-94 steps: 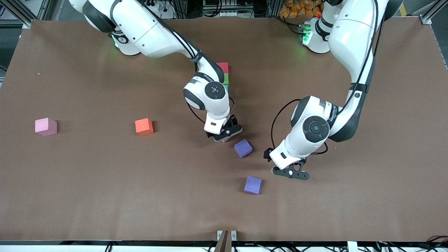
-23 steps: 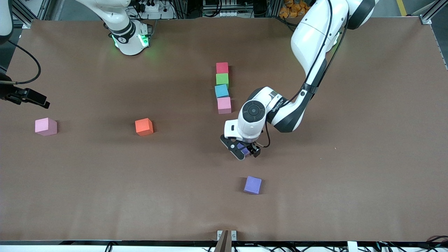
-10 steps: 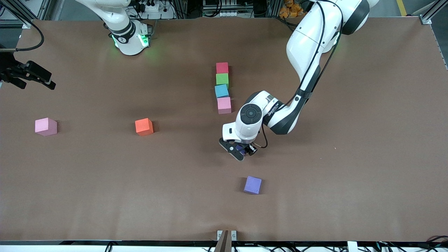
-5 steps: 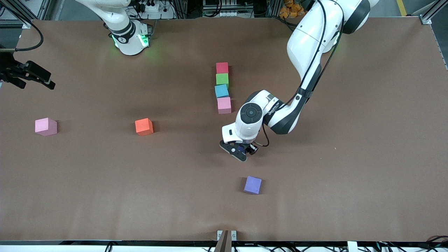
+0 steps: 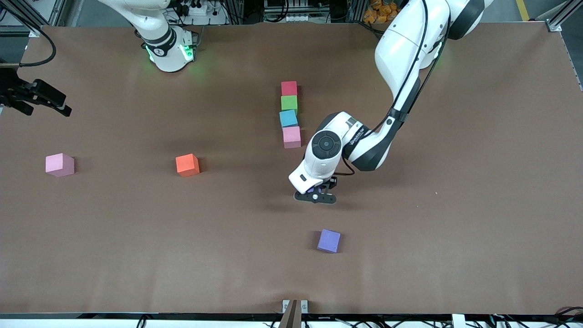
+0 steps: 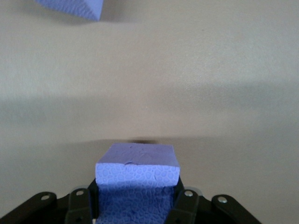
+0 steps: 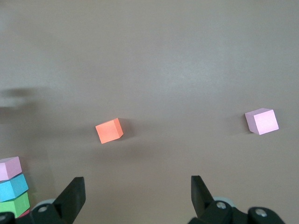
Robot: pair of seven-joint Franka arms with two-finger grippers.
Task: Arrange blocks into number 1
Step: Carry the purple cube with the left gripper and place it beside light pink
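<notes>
From the high front camera, four small matte foam cubes lay in a touching column on the brown table (image 5: pixel 478 228): a red cube (image 5: pixel 289 88) farthest from the camera, then a green cube (image 5: pixel 288 102), a light blue cube (image 5: pixel 288 118) and a pink cube (image 5: pixel 291 136) at the column's near end. Taking that pink cube as the landmark, the left gripper (image 5: pixel 315 197) hung over the table just nearer the camera than it, with only a sliver of purple showing under the wrist. A second purple foam cube (image 5: pixel 329 240) sat nearer the camera again. An orange foam cube (image 5: pixel 187 164) lay well apart from the landmark toward the right arm's end of the table, and another pink foam cube (image 5: pixel 59 164) lay farther that way. The right gripper (image 5: pixel 38 98) waited over that end's edge.

In the left wrist view, the left gripper's fingers (image 6: pixel 185 205) were clamped narrowly on a purple foam cube (image 6: pixel 138 179), lifted off the table, while a corner of the second purple cube (image 6: pixel 74 7) showed at the frame's edge.

In the right wrist view, the right gripper's fingers (image 7: pixel 70 198) stood wide apart, holding nothing. The orange cube (image 7: pixel 109 130), the lone pink cube (image 7: pixel 261 121) and part of the column (image 7: pixel 11 184) were visible below.
</notes>
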